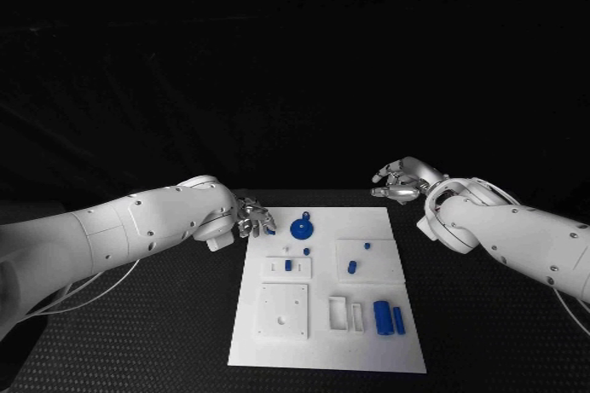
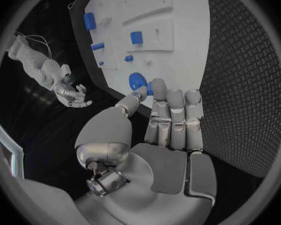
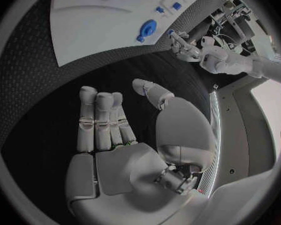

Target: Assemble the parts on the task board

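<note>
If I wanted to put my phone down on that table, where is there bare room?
The black table lies bare on both sides of the task board, toward its near edge. The board's near strip, below the square plate and the blue cylinders, is bare too. It is crowded at the far end, where the left hand holds a small blue part beside the blue disc and the right hand hovers.

My left hand (image 1: 255, 218) sits at the task board's (image 1: 369, 359) 10 o'clock corner, beside the round blue part (image 1: 303, 229); my right hand (image 1: 400, 182) hovers past 1 o'clock, with bare surface (image 1: 492, 325) beneath.
</note>
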### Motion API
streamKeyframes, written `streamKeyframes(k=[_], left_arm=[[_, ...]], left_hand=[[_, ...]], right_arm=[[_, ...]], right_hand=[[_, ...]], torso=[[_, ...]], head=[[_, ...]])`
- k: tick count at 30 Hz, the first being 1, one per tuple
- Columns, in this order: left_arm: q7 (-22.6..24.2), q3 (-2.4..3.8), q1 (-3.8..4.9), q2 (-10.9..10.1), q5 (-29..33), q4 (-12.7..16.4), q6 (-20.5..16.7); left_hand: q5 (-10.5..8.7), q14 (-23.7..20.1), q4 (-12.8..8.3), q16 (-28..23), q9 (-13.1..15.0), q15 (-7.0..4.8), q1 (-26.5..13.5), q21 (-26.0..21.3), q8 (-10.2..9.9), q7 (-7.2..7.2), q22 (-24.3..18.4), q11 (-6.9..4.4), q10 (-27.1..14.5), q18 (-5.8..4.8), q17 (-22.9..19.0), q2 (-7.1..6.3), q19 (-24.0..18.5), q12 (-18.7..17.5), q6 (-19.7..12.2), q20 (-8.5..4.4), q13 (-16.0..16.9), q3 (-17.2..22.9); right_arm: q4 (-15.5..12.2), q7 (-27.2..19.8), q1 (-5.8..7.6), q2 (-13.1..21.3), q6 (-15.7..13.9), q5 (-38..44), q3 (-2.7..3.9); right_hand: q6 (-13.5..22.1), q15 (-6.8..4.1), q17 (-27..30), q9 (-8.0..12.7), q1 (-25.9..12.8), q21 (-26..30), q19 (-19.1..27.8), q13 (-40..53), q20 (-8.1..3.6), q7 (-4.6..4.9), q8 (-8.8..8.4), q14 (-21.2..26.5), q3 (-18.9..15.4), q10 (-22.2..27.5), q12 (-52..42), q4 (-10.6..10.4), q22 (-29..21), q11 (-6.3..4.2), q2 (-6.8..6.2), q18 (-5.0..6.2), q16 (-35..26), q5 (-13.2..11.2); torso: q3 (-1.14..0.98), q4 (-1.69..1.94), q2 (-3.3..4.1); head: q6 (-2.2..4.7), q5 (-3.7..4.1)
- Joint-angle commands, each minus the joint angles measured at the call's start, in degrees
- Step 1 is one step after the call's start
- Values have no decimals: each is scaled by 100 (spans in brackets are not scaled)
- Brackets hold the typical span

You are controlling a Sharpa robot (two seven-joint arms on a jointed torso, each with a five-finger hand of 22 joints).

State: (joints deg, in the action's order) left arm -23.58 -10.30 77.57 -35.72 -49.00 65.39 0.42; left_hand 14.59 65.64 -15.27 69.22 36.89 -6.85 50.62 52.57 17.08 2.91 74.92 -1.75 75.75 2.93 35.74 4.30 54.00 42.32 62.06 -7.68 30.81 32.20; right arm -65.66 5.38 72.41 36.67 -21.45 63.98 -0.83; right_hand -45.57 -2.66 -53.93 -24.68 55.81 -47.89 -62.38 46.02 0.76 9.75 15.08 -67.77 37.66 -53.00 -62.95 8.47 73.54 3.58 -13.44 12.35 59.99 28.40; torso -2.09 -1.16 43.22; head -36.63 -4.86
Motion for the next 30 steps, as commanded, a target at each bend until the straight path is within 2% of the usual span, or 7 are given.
streamKeyframes(k=[1, 4, 8, 12, 16, 20, 30], left_arm=[[-58, -32, 1, -147, 41, 306, -607], [-52, -64, -3, -332, -57, 635, -723], [-57, -191, -6, -547, -309, 1035, -862], [-66, -324, -9, -679, -581, 1352, -997], [-79, -337, -34, -722, -680, 1505, -1053], [-82, -348, -90, -759, -807, 1641, -1141], [-176, -356, -191, -753, -1127, 1786, -1147]], left_hand=[[85, 172, -38, 26, 133, -93, 12, 31, 212, -20, 95, -181, 251, -27, -7, 59, 81, -38, 90, -499, -10, 5], [424, 251, -58, 34, 129, -112, -18, 52, 242, -49, 96, -205, 343, -19, -3, -6, 146, -45, 184, -516, -10, 12], [575, 304, -71, 31, 122, -120, -38, 68, 254, -68, 97, -225, 404, -13, -2, -44, 191, -59, 244, -528, -12, 15], [731, 375, -71, 38, 117, -134, -63, 90, 276, -96, 99, -251, 483, -5, 6, -87, 249, -67, 324, -543, -6, 15], [886, 397, -68, 35, 118, -135, -80, 95, 295, -106, 98, -255, 510, -3, 11, -123, 267, -73, 378, -548, 1, 21], [954, 439, -54, 67, 128, -141, -102, 118, 329, -123, 106, -265, 561, 0, 34, -152, 300, -39, 451, -555, 28, 9], [1019, 507, -45, 174, 146, -174, -114, 201, 388, -163, 124, -301, 624, 15, 101, -185, 370, 77, 551, -580, 109, -4]], right_arm=[[41, -192, 9, 1, -31, -126, 2], [88, -247, 21, -4, -55, -187, 2], [130, -294, 29, -15, -45, -304, 2], [157, -356, 34, -19, -32, -436, 2], [187, -421, 41, -30, -10, -532, 2], [231, -495, 48, -45, 16, -652, 2], [223, -517, 54, -54, 13, -693, 2]], right_hand=[[19, 30, 98, 5, -73, 211, 234, -150, 72, 61, 8, 201, 50, 156, 183, 27, -70, 33, -12, 232, -236, 7], [46, 79, 226, 1, -78, 450, 433, -374, 185, 95, 18, 382, 64, 287, 394, 42, -145, 74, -12, 210, -508, 5], [79, 203, 495, -16, -81, 910, 856, -801, 365, 177, 51, 716, 100, 542, 793, 77, -294, 169, -6, 135, -1013, -14], [139, 567, 1033, -25, -97, 1709, 1717, -1648, 648, 257, 105, 1367, 138, 797, 1569, 109, -608, 319, -6, -35, -1912, -27], [182, 882, 1497, -26, -72, 2228, 2332, -2374, 826, 271, 141, 1846, 187, 976, 2322, 132, -839, 525, 12, -170, -2595, -20], [227, 1055, 2001, -6, 8, 2607, 2641, -3129, 970, 251, 185, 1981, 138, 778, 2940, 136, -1031, 593, 28, -192, -3162, -23], [262, 1119, 2303, 32, 77, 2804, 2747, -3552, 1050, 257, 206, 1995, 73, 626, 3253, 103, -1097, 621, 26, -174, -3449, -21]], torso=[[-7, 16, -7], [-8, 27, -13], [-2, 23, -14], [-7, 24, -14], [-8, 24, -16], [-6, 25, -14], [-11, 13, -11]], head=[[-13, -3], [-24, 12], [-45, 18], [-70, 5], [-73, -2], [-101, -15], [-124, -33]])
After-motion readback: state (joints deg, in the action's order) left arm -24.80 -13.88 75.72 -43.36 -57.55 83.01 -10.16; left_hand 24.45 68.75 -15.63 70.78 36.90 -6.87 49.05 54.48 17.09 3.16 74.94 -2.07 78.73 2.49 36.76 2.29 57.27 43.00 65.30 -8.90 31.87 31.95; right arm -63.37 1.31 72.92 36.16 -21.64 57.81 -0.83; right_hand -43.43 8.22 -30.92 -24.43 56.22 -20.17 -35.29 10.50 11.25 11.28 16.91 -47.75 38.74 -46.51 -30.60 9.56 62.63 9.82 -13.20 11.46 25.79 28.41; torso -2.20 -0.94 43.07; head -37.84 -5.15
